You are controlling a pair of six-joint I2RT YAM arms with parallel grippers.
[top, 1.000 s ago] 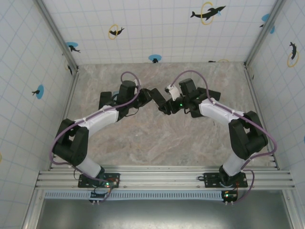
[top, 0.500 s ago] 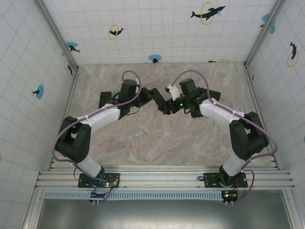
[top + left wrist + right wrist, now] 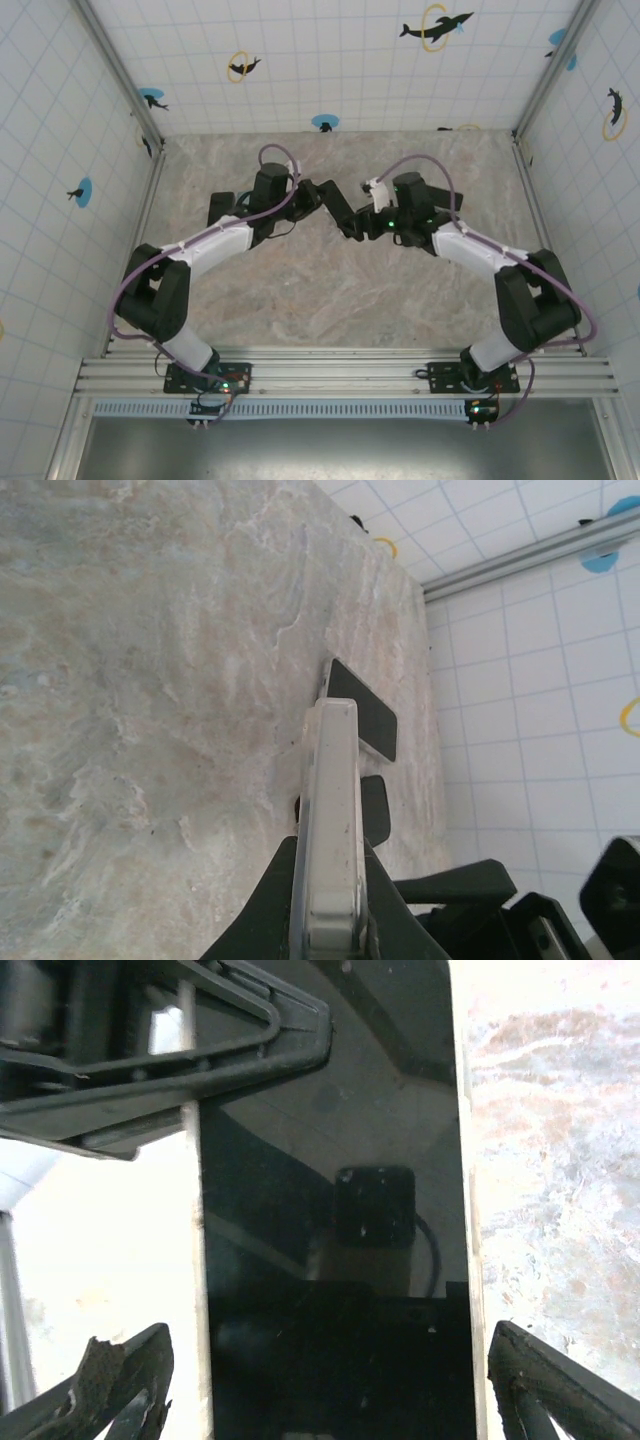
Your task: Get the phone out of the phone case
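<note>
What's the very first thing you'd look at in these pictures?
The left arm and right arm meeting nose to nose above the middle of the marble table. Between them is a phone with a shiny black screen, in a clear case. The left gripper has its jaws pinched on the case's edge, and the right gripper has its jaws spread wide on either side of the phone.

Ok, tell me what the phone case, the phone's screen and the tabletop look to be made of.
The phone case is likely soft clear plastic: its rim looks milky, translucent and slightly scuffed. The phone's screen seems to be glossy black glass, since it mirrors the camera like a dark pane. The tabletop has matte beige-grey marble veining. Real stone or printed laminate, I cannot tell.
</note>
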